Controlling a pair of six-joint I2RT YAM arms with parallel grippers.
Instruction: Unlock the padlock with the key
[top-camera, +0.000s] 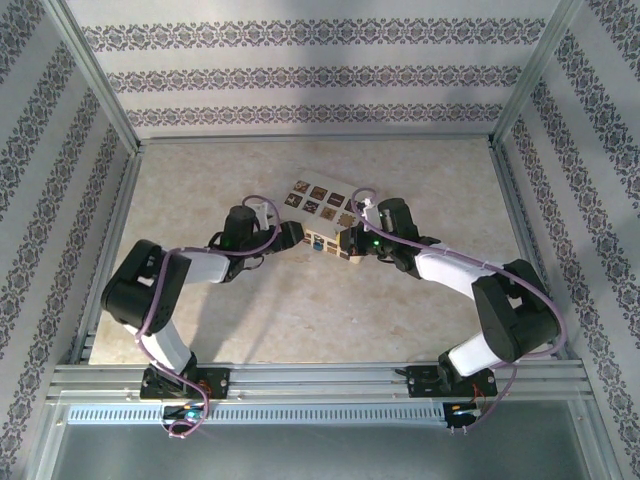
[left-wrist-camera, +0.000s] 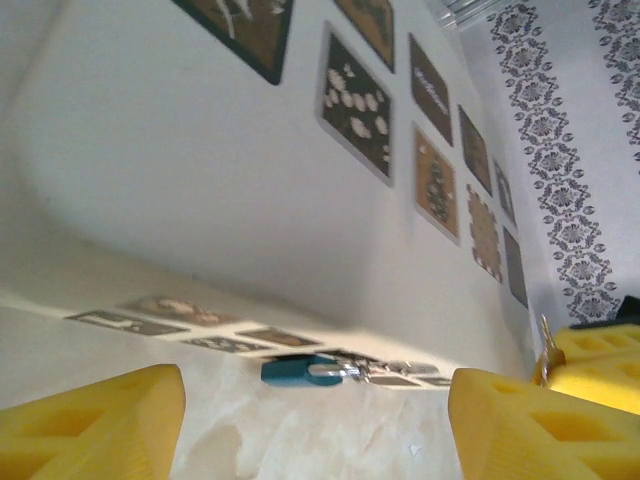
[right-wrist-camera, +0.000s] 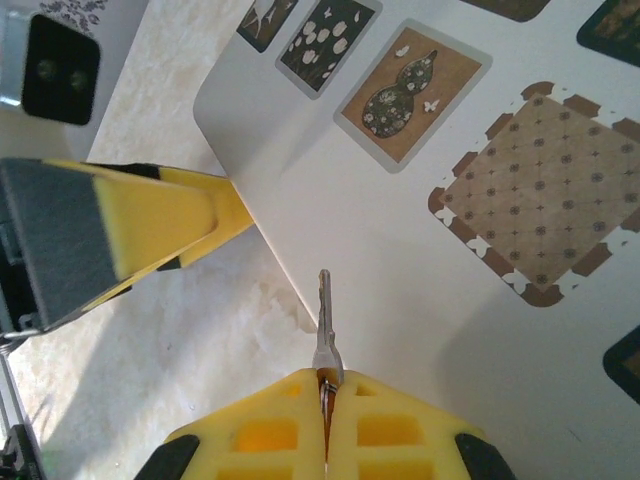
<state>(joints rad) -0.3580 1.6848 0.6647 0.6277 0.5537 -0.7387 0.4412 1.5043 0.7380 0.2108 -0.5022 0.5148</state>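
Blue and tiny, the square-bodied padlock (left-wrist-camera: 296, 370) hangs from a metal hasp above the pale, marbled tabletop (top-camera: 300, 320). It hangs on the side of the large cream box with dark patterned squares (left-wrist-camera: 180, 170), its small silvery metal loop (left-wrist-camera: 338, 372) pointing toward the right arm. The left end effector (left-wrist-camera: 318, 402) stands wide open just short of it, its blocky yellow foam-like fingers (left-wrist-camera: 100, 420) empty and spread to either side of the lock. The right end effector (right-wrist-camera: 325, 380) is pinched shut on the head of a slim, flat silvery key (right-wrist-camera: 324, 320), whose bare blade juts out over the box's rounded corner. We judge the main risk to be the lock itself: it looks light and smooth and nothing clamps it. A nudge from the key tip could therefore swing it on its hasp or wedge it against the box wall. The key is gripped only at its end by soft pads, so it may pivot or slip if the tip lands off the keyway, which we cannot see from here. The two end effectors sit close together, so a wide left finger could also catch the box or the other arm.
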